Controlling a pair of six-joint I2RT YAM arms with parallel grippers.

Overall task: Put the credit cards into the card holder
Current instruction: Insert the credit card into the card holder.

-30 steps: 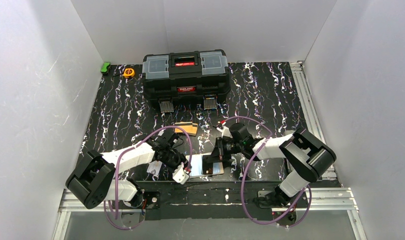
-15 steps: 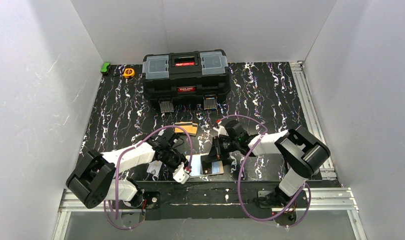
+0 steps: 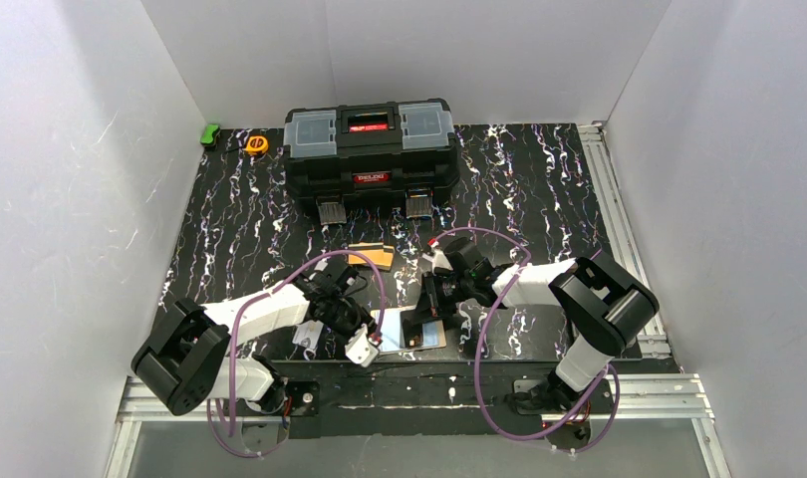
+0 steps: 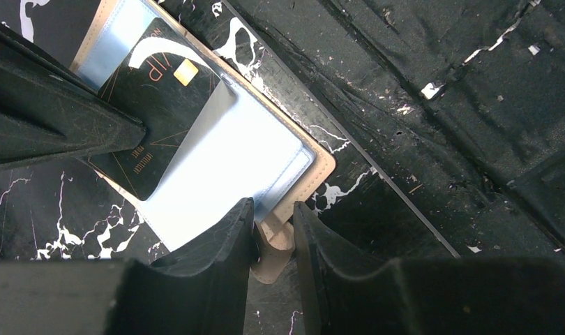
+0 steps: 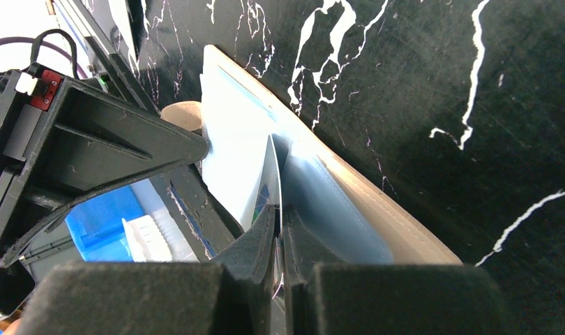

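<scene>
Card holder lies open on the black marbled tabletop, close to the near edge and between the two arms, its clear bluish pockets facing up inside a tan border. The left claw stands narrow, its two fingers pressed to either side of the holder's tan snap tab, which sticks out from the edge of the holder; the tab fills the gap between them, so the claw is pinching the holder there. The right claw is closed almost fully on a dark card, which its own camera shows edge-on as a thin blade between the fingertips. From the left wrist the same card shows its face, with a small gold chip and pale lettering; it lies slantwise over the holder, one end tucked under the shiny film of a pocket and the other end out in the open, with a right finger resting on its edge. More cards, tan and orange, lie flat farther back on the tabletop, well apart from the holder and just in front of a black toolbox that stands near the back wall.
</scene>
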